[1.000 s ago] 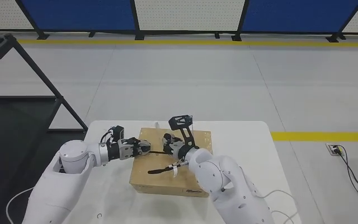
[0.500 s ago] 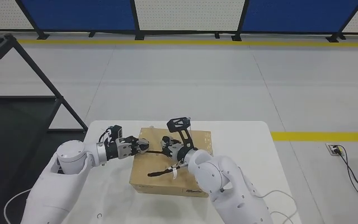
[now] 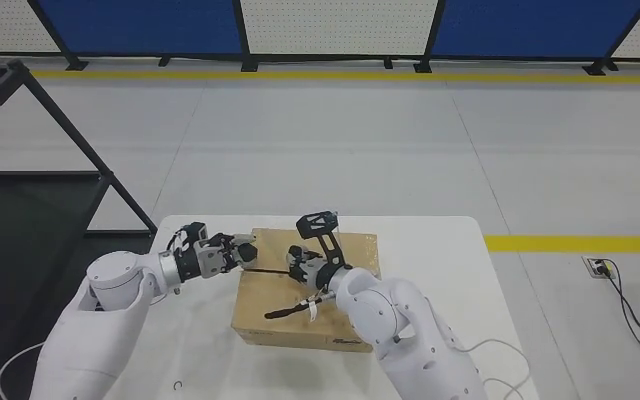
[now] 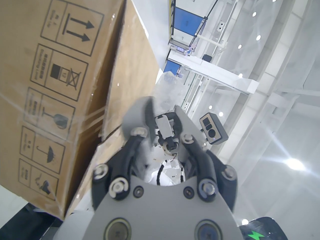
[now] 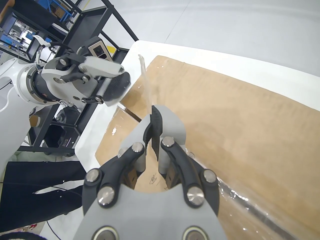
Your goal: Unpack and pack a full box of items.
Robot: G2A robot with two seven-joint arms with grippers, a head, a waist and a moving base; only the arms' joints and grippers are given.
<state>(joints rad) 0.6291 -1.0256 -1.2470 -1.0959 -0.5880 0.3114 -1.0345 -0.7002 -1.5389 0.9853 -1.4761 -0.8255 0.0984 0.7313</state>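
- Cardboard box sits on the white table with its flaps down; the top seam runs from the left arm's side toward the right.
- Right gripper is over the middle of the lid, jaws pinched closed on a clear tape strip. The strip stands up out of the jaws with its free end in the air.
- Left gripper hangs just off the box edge at the seam's end, touching nothing. Its jaws look parted and empty.
- Key relation: the strip's free end points up from the right jaws, not along the seam toward the left gripper. The right arm is the one on it.
- Can't tell if the strip's lower end is stuck to the lid; the fingers hide it.
- Judgement: unpacking has barely begun and the flaps are not yet opened. The peel likely needs a pull along the seam, since a sideways pull may tear the tape.
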